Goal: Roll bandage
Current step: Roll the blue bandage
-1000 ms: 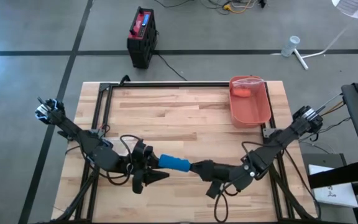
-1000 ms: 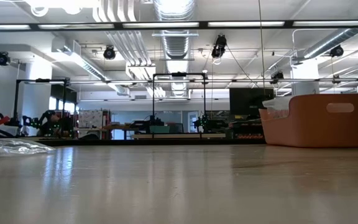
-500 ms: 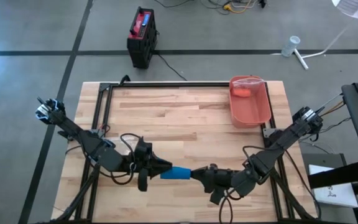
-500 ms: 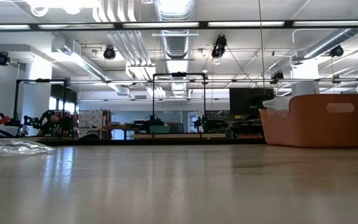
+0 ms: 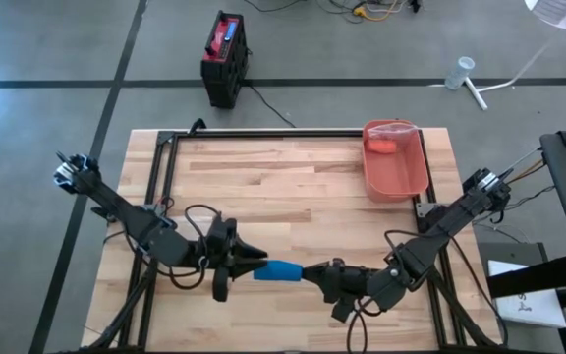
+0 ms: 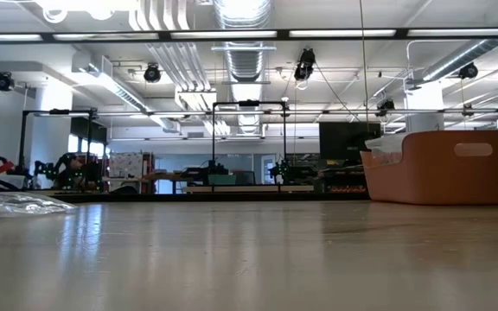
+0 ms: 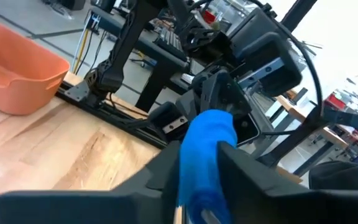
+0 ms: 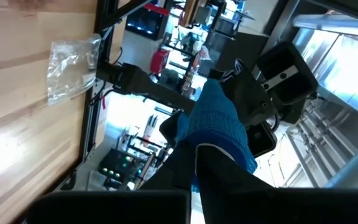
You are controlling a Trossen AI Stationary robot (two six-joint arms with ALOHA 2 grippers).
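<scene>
— Fingers [image 7: 166, 165] of the left gripper [image 5: 249, 262] are opening at one end of the blue bandage [image 5: 283, 271], and the right gripper [image 5: 312, 271] is shut on the other end. See it? It hangs between them at about six o'clock on the bench [image 5: 293, 187], near the front edge.

— I see it. Looks soft to me, a knitted, stretchy roll. Light too, I'd say.

— Agreed. It would squash and twist rather than break, and the weave should give decent grip. I'd hold it by the ends, so the middle stays free to wind.

— And around it?

— Pale wood planks, smooth. An orange bin [image 5: 396, 159] sits at two o'clock, well apart, and a clear plastic bag [image 8: 70, 56] lies by the bench's edge. Beyond is a workshop with ceiling lights.
</scene>
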